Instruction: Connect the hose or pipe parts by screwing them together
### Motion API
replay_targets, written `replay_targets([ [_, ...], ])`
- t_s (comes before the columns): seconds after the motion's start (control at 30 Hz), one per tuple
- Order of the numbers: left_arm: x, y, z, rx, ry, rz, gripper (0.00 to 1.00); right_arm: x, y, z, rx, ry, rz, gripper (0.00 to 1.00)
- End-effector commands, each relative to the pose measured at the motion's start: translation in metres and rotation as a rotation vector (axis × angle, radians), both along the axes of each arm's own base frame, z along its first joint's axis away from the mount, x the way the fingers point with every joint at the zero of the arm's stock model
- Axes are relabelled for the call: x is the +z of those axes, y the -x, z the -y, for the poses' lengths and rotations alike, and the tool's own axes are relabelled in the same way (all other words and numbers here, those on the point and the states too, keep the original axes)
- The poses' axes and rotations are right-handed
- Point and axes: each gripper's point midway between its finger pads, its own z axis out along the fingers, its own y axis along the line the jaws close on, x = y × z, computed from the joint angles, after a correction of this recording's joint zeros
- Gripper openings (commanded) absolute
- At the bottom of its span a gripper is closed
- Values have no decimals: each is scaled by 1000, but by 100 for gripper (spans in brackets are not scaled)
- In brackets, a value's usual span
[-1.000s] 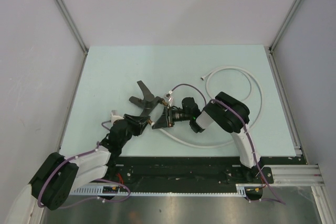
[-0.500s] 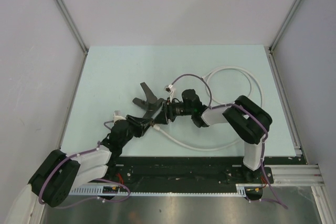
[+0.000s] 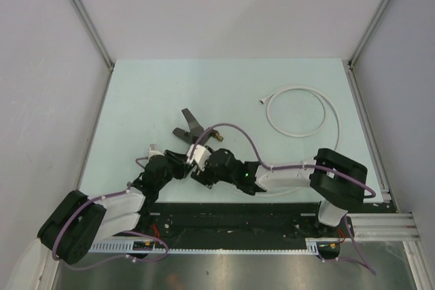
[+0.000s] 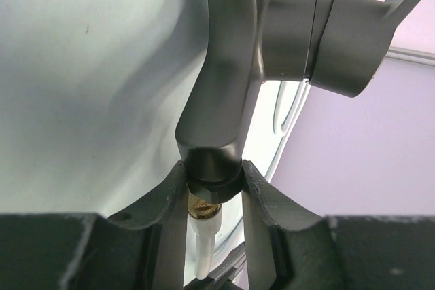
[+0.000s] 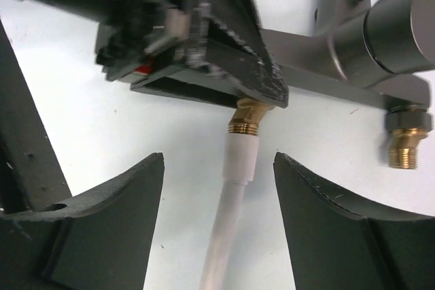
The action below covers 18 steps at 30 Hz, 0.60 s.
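Smooth white hose meets brass-threaded grey fitting.

Left arm: white shells on the links, bulky black joint housings, black wrist section. Right arm: same white-and-black build; small green light noted at the wrist. Purple cables run along both arms, held by white clips. Jaws on both: matt black, curved inner faces, one small round hole near the base; the right pair's surfaces are scuffed.
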Motion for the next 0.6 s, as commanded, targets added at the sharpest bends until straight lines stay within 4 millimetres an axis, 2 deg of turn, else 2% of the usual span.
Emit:
replay_targets([
  [0.0, -10, 17, 1, -44, 16, 0, 0, 12, -14, 8, -61, 153, 303, 71],
  [0.2, -8, 16, 1, -43, 21, 4, 0, 0, -3, 0, -43, 231, 425, 69],
  [0.4, -7, 16, 3, -52, 21, 0, 0, -10, -4, -1, -66, 296, 511, 66],
  [0.57, -7, 16, 4, -55, 22, 0, 0, -20, 0, -13, -58, 332, 554, 63],
])
